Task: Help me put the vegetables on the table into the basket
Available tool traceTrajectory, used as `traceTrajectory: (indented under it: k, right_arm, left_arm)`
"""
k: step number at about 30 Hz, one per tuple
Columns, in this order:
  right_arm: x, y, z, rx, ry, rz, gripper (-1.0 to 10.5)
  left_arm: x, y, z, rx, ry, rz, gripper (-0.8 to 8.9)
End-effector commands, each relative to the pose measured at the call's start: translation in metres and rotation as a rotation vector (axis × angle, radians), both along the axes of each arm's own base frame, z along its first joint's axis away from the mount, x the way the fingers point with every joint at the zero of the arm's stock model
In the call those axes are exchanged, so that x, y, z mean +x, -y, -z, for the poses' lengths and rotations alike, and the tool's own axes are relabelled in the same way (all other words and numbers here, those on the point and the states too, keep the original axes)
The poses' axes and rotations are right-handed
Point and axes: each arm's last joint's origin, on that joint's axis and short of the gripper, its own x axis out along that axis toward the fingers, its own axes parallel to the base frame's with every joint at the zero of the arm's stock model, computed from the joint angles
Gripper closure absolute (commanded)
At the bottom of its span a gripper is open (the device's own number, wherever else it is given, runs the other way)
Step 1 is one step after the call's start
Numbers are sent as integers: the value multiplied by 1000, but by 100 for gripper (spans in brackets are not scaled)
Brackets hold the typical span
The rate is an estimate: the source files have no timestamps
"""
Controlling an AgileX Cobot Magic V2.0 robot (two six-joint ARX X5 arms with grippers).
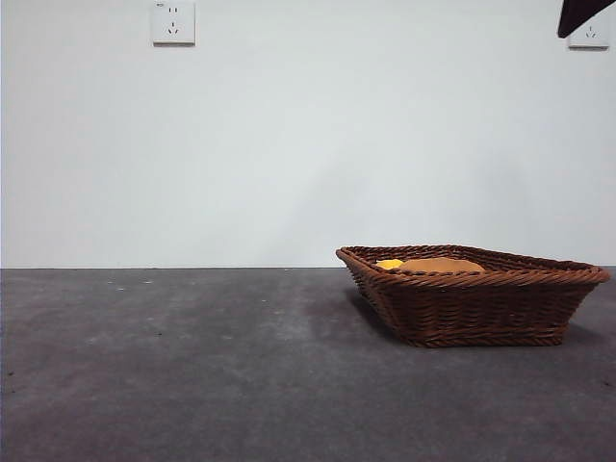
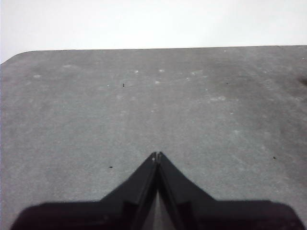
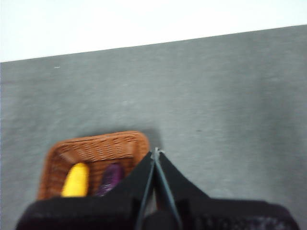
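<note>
The brown wicker basket (image 1: 481,308) stands on the dark grey table (image 1: 173,366) at the right. Over its rim a tan potato (image 1: 441,264) and a bit of yellow corn cob (image 1: 390,263) show. In the right wrist view the basket (image 3: 96,148) holds the corn cob (image 3: 76,181) and the purple eggplant (image 3: 111,177) side by side; the potato is hidden behind the jaws. My right gripper (image 3: 156,152) hangs high above the basket, shut and empty. My left gripper (image 2: 157,155) is shut over bare table (image 2: 144,105), holding nothing.
A black arm tip (image 1: 580,14) shows at the top right corner of the front view. Two wall sockets (image 1: 173,22) sit on the white wall behind the table.
</note>
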Motion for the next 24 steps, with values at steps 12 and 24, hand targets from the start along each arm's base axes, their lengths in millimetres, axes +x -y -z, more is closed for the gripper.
traceTrajectory:
  k: [12,24]
  right_arm:
    - [-113,-1,-50,-63,356,64,963]
    - [-205,10,47,-245,712,294,963]
  left_arm:
    - [1,0,3,-10,-10,-6,815]
    - [1,0,4,-10,-16,-6,814]
